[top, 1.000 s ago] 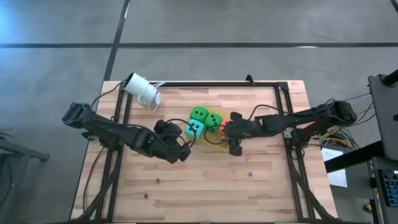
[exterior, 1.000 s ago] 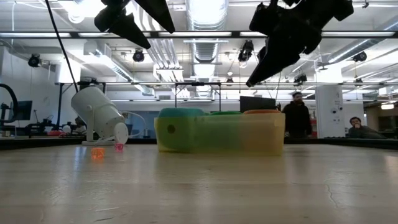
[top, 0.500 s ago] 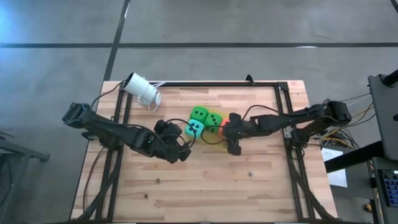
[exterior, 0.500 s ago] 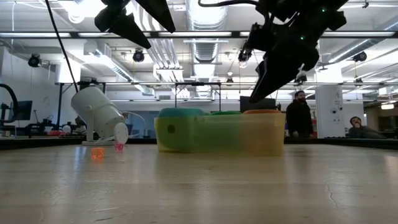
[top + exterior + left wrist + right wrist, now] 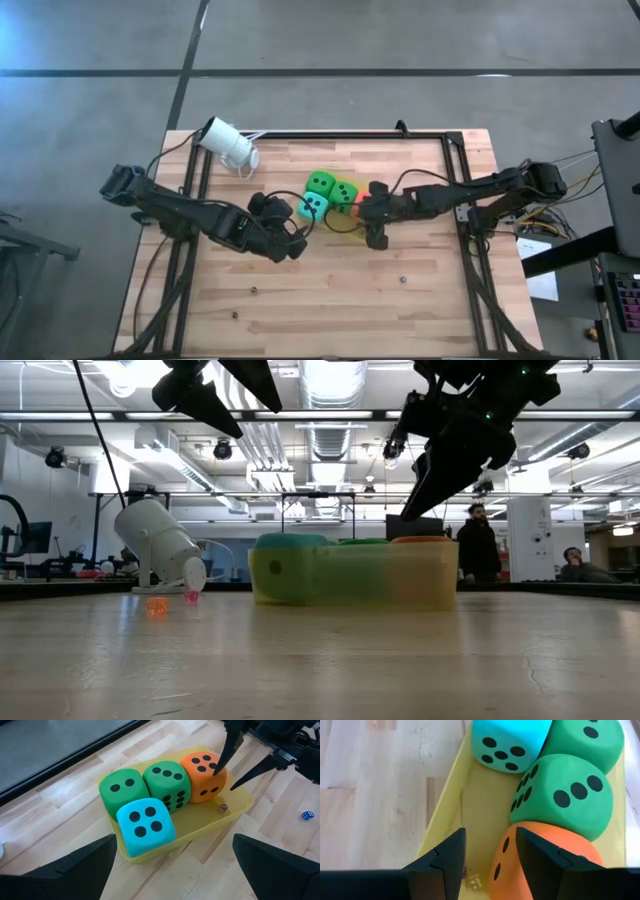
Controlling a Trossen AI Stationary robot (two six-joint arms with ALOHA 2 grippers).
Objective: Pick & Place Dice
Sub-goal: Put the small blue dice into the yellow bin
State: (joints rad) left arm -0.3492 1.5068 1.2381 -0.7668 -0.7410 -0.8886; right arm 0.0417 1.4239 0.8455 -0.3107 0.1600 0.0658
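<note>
Sitting together in a yellow tray [image 5: 235, 812] near the worktop [image 5: 330, 290] centre are 4 dice [image 5: 167, 785]. Right claw [image 5: 235, 767] hangs spread beside the orange die [image 5: 540, 857]; left claw [image 5: 297, 243] waits spread nearby.

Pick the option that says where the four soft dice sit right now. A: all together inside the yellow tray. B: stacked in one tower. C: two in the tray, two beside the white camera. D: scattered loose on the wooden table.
A: the left wrist view shows the two bright green dice, the teal die and the orange-red die side by side within the translucent yellow plastic tray.
</note>
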